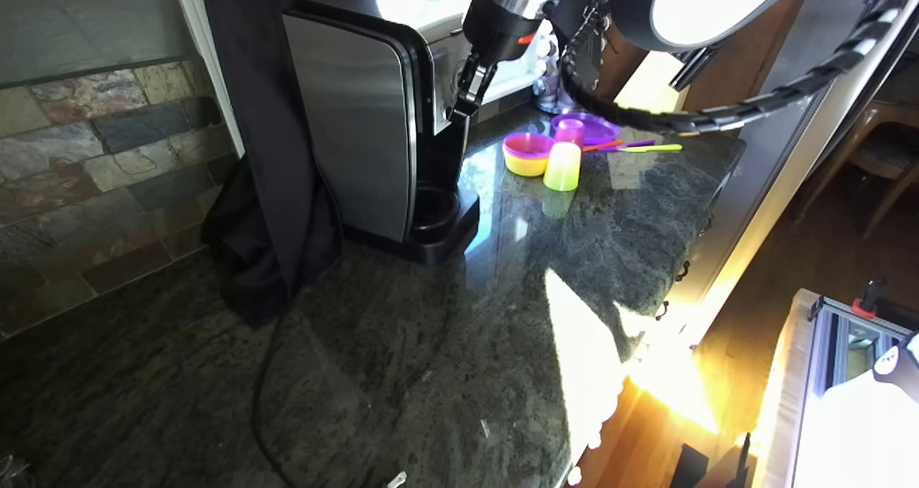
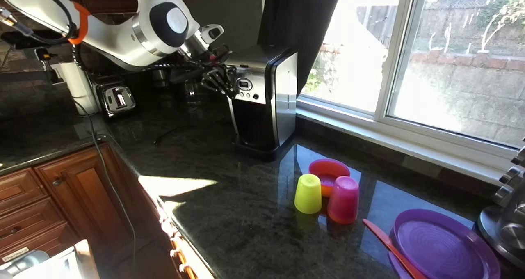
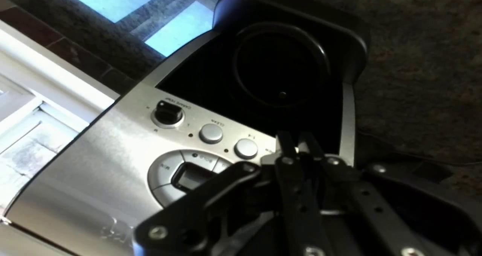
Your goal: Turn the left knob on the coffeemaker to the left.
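White jointed arm [image 2: 117, 37], black hand [image 3: 296, 140]
It bears a silver ring [image 2: 142, 36], dark joint cap [image 2: 158, 18] and orange band [image 2: 84, 22]; its cable [image 1: 761, 104] is black and ridged, and pale screws [image 3: 157, 232] stud the hand's linkages [image 3: 203, 201].

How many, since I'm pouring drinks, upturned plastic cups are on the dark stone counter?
2 show: a yellow-green plastic cup and, to its right in an exterior view, a pink plastic cup. More could hide nested inside.
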You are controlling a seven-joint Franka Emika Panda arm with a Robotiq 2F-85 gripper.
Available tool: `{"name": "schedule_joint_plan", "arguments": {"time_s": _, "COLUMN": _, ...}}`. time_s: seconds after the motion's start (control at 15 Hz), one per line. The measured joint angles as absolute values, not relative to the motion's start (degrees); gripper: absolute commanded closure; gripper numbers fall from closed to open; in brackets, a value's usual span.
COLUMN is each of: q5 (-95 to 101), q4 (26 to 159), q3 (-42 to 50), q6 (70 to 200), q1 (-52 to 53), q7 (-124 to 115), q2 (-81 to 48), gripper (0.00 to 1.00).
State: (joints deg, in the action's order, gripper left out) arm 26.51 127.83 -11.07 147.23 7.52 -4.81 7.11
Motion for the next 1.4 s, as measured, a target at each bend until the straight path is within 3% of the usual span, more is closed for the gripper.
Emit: {"name": "schedule_joint_plan", "arguments": {"time_s": 1.4, "q5": 61.88, "q4": 121.21, "q3": -16.21, "q6": 122.54, "q1": 13.96, "q7": -19.39, "q2": 0.43, "gripper": 0.98}}
